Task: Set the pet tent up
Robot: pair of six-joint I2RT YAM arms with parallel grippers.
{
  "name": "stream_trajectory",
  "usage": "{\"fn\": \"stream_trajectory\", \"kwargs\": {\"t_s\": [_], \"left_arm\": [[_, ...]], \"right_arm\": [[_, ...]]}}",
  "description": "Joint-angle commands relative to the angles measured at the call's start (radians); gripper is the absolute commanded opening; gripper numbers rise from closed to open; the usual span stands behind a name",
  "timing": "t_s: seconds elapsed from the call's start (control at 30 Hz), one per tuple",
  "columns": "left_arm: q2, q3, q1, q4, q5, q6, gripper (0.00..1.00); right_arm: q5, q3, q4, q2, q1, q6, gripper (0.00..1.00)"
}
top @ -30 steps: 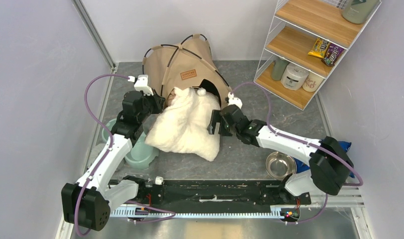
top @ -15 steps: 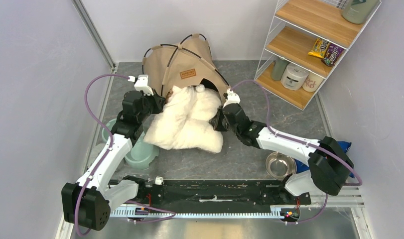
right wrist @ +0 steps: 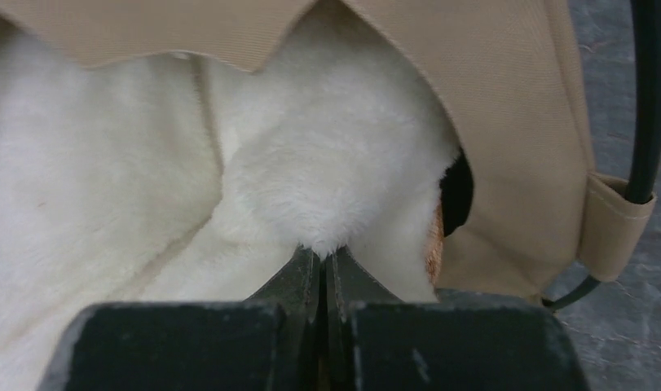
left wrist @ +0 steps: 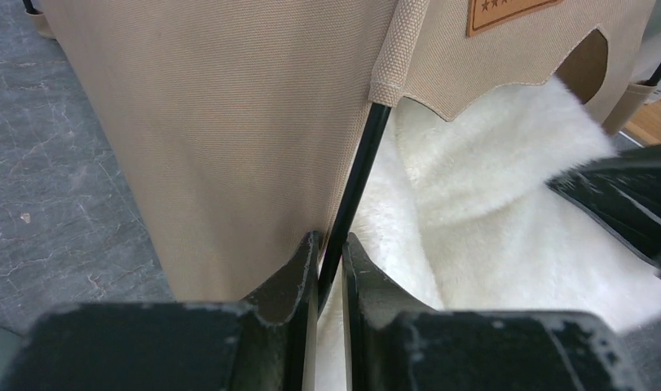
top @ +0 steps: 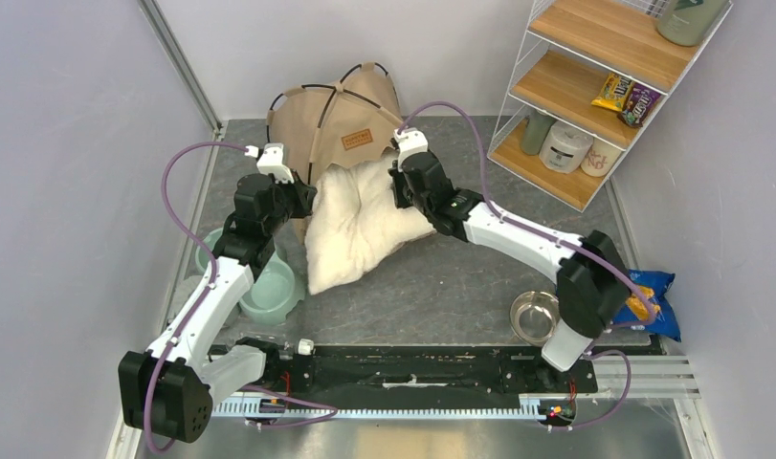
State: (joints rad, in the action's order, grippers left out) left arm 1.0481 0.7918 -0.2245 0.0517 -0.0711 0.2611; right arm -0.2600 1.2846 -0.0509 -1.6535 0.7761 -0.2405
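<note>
The pet tent [top: 307, 120] of tan fabric stands at the back with black poles crossing over it and a brown label [top: 356, 140] above the doorway. A fluffy white pillow [top: 350, 220] lies half in the doorway and spills out toward me. My left gripper [top: 302, 196] is at the doorway's left edge. In the left wrist view it [left wrist: 328, 244] is shut on the thin black pole [left wrist: 358, 171] beside the tan wall [left wrist: 229, 122]. My right gripper [top: 395, 182] is on the pillow's far right corner. In the right wrist view it [right wrist: 322, 259] pinches a tuft of white fur [right wrist: 335, 195] under the doorway arch [right wrist: 506, 98].
Pale green bowls [top: 269, 292] sit beside the left arm. A steel bowl [top: 539, 316] and a blue snack bag [top: 652, 301] lie at the front right. A wire shelf [top: 594, 86] with snacks and jars stands at the back right. Walls close in on both sides.
My right gripper went from open to shut on the pillow and swung back and left to the doorway, dragging the pillow in. The tent shifted slightly back. The left gripper kept its hold.
</note>
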Motion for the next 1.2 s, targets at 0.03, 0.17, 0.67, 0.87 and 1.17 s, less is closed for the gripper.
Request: {"fn": "stream_trajectory", "kwargs": {"t_s": [0.03,0.17,0.67,0.87,1.17], "left_arm": [[-0.005,0.046,-0.001,-0.012,-0.012,0.03,0.02],[-0.004,0.047,-0.001,-0.005,-0.005,0.023,0.02],[-0.005,0.058,-0.001,0.016,0.009,0.035,0.11],[-0.01,0.051,-0.001,0.016,0.016,0.04,0.18],[-0.007,0.052,-0.001,0.023,0.006,0.042,0.23]], "right_arm": [[-0.101,0.096,-0.06,-0.111,-0.041,0.018,0.03],[-0.101,0.088,-0.113,-0.081,-0.041,-0.034,0.36],[-0.07,-0.006,-0.295,0.201,-0.041,-0.131,0.97],[-0.072,-0.068,-0.301,0.147,-0.042,-0.324,0.97],[0.015,-0.018,-0.039,-0.086,-0.043,-0.313,0.6]]}}
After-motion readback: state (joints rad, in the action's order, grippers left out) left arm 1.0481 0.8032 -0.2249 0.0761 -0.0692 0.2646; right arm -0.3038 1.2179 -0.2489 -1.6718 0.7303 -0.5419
